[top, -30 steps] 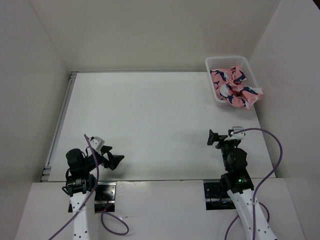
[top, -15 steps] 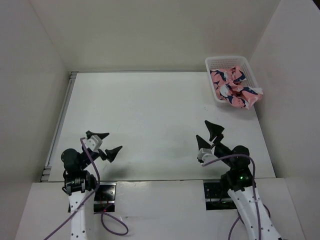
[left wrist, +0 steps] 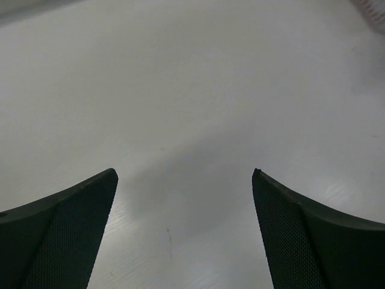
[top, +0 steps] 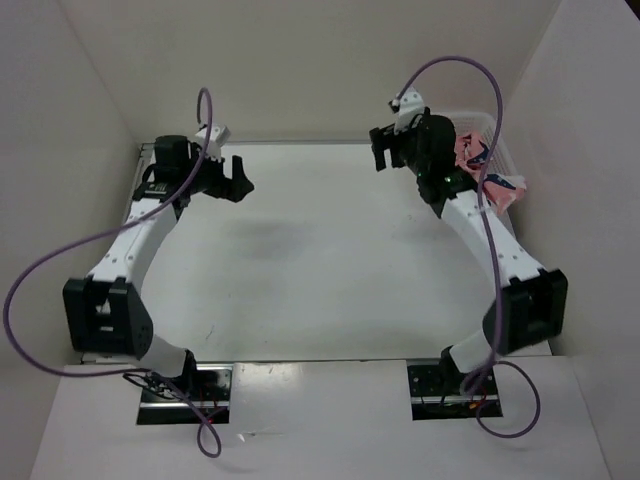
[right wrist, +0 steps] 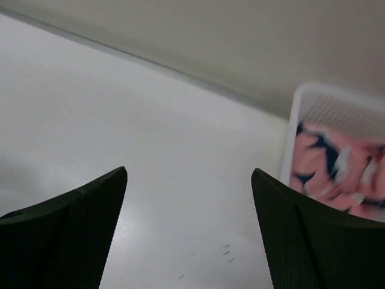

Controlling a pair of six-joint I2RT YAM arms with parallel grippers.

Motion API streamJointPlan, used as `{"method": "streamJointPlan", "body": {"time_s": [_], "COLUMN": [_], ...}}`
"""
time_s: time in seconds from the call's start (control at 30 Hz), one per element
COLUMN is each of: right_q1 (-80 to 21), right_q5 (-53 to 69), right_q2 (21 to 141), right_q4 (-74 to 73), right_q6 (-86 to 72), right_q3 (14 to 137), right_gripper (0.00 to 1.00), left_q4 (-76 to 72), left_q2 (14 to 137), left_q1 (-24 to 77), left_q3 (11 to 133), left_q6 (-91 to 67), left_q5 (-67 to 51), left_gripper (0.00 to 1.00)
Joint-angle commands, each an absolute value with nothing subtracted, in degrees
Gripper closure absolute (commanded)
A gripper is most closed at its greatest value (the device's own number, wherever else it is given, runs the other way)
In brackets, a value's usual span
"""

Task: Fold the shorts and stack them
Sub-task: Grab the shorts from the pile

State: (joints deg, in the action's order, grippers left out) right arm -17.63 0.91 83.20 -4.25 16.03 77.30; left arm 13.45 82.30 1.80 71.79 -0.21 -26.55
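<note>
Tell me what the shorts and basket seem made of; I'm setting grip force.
The shorts: soft matte printed fabric, judging by their crumpled folds. The basket: probably white plastic, given its mesh wall and smooth moulded rim.

Both are out from their tucked rest now: the right gripper hangs with the basket just to its right, the left gripper well to its left.

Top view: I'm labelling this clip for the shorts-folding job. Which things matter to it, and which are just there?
For the job:
- shorts, bunched up in the basket
- left gripper, open, empty
- right gripper, open, empty

Just there:
- white mesh basket
- table
</note>
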Motion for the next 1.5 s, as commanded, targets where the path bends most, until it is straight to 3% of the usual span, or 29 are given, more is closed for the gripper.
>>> {"method": "streamJointPlan", "body": {"time_s": [0.0, 0.07, 0.13, 0.27, 0.5, 0.8, 1.03, 1.33, 1.47], "right_q1": [-7.93, -3.70, -3.69, -3.69, 0.87, 6.75, 9.14, 9.14, 9.14], "right_q5": [2.61, 3.00, -2.00, -21.03, -31.63, -27.33, -22.24, -20.30, -16.09], "right_q2": [90.86, 95.25, 97.98, 104.83, 107.40, 103.18, 103.18, 110.47, 111.88], "right_q4": [-16.34, -16.35, -18.26, -21.53, -22.85, -25.58, -19.08, -14.94, -14.94], "right_q6": [-14.71, -28.79, -33.38, -35.77, -33.93, -31.99, -28.04, -25.76, -25.75], "right_q3": [85.33, 87.18, 91.38, 97.64, 98.53, 92.74, 84.82, 90.07, 91.32], "right_gripper": [0.13, 0.22, 0.22, 0.20, 0.16, 0.16, 0.16, 0.12, 0.16], "left_q4": [21.45, 21.45, 21.45, 19.08, 19.60, 20.65, 22.32, 22.32, 22.85], "left_q2": [90.07, 94.02, 95.44, 97.64, 98.17, 98.88, 101.07, 101.07, 101.07], "left_q1": [2.81, 4.12, 5.00, 6.33, 6.86, 8.09, 8.09, 8.09, 8.09], "left_q3": [76.81, 79.88, 80.60, 81.21, 80.68, 80.07, 82.44, 81.91, 81.91], "left_q6": [0.00, 0.00, 0.00, 0.00, 0.00, 0.00, 0.00, 0.00, 0.00], "left_q5": [-20.40, -21.00, -24.07, -22.33, -20.74, -22.05, -26.80, -26.81, -26.28], "left_gripper": [0.01, 0.01, 0.01, 0.01, 0.01, 0.01, 0.01, 0.01, 0.01]}}
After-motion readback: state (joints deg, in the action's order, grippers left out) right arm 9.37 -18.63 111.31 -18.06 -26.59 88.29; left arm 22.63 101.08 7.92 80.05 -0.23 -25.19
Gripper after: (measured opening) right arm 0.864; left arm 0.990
